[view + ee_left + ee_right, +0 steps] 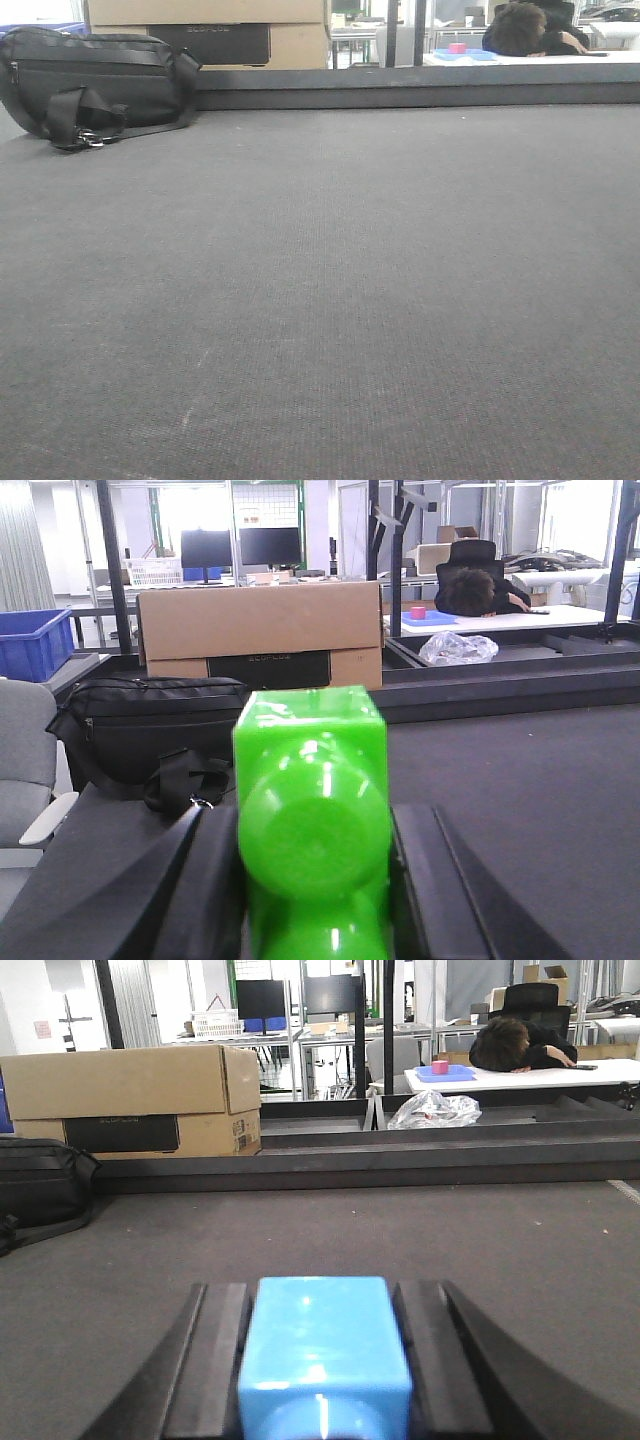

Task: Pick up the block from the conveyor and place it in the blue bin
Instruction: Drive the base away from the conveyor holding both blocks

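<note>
My left gripper (312, 850) is shut on a glossy green block (312, 820) with round studs, held above the dark grey conveyor (530, 800). My right gripper (322, 1360) is shut on a light blue block (325, 1345), low over the conveyor (400, 1240). The exterior front view shows mostly the bare woven conveyor surface (330, 300); neither gripper appears there. A blue bin (32, 643) stands at the far left of the left wrist view, beyond the conveyor's edge.
A black bag (90, 85) lies on the conveyor at the back left, also in the left wrist view (145, 735). A cardboard box (130, 1100) stands behind it. A person (520, 1045) slumps over a white table beyond. A grey chair (25, 770) is at left.
</note>
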Controlling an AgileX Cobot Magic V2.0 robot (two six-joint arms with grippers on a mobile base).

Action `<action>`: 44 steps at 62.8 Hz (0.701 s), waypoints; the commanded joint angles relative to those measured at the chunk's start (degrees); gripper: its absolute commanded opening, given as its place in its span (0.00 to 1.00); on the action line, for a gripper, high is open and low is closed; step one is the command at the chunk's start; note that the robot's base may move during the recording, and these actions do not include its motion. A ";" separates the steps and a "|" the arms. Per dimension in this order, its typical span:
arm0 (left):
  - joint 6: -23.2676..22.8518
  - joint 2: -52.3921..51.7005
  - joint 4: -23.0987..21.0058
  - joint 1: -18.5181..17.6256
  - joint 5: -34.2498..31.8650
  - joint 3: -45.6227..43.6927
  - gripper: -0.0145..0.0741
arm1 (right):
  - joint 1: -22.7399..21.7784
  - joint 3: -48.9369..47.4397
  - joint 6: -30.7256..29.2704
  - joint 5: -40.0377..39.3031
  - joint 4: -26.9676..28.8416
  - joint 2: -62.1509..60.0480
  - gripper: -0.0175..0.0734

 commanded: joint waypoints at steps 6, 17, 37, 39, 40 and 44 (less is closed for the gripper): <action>-0.28 -0.32 0.17 -0.14 -0.75 0.10 0.04 | -0.05 0.14 -0.24 -1.04 0.05 -0.28 0.01; -0.28 -0.32 0.17 -0.14 -0.75 0.10 0.04 | -0.05 0.14 -0.24 -1.04 0.05 -0.28 0.01; -0.28 -0.32 0.17 -0.14 -0.75 0.10 0.04 | -0.05 0.14 -0.24 -1.04 0.05 -0.28 0.01; -0.28 -0.32 0.17 -0.14 -0.75 0.10 0.04 | -0.05 0.14 -0.24 -1.04 0.05 -0.28 0.01; -0.28 -0.32 0.17 -0.14 -0.75 0.10 0.04 | -0.05 0.14 -0.24 -1.04 0.05 -0.28 0.01; -0.28 -0.32 0.17 -0.14 -0.75 0.10 0.04 | -0.05 0.14 -0.24 -1.04 0.05 -0.28 0.01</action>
